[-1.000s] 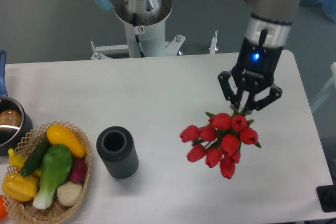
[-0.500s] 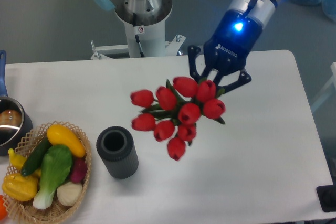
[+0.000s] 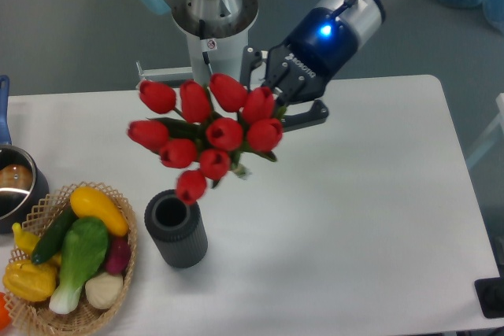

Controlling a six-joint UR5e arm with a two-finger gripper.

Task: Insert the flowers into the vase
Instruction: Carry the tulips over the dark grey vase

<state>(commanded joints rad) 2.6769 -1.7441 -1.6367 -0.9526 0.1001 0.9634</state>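
A: The white tabletop [image 3: 354,218] is seen first, then the hand [image 3: 277,108], tilted over above it, its two fingers pinched on the stem end of the bunch of red tulips with green stems and leaves [image 3: 209,135].

B: So the carrying step is judged to be in hand. Insertion is not yet done. The bunch is held in the air, just above and a little behind the short dark grey ribbed cylinder vase [image 3: 176,228], with the lowest bloom close over the rim.

A: Blooms are pointed upwards, stems downwards. A move over the vase is called for next, so the stems can be lowered into the open mouth.

B: The bunch is spread wider than the vase. The stems are mostly hidden behind the blooms.
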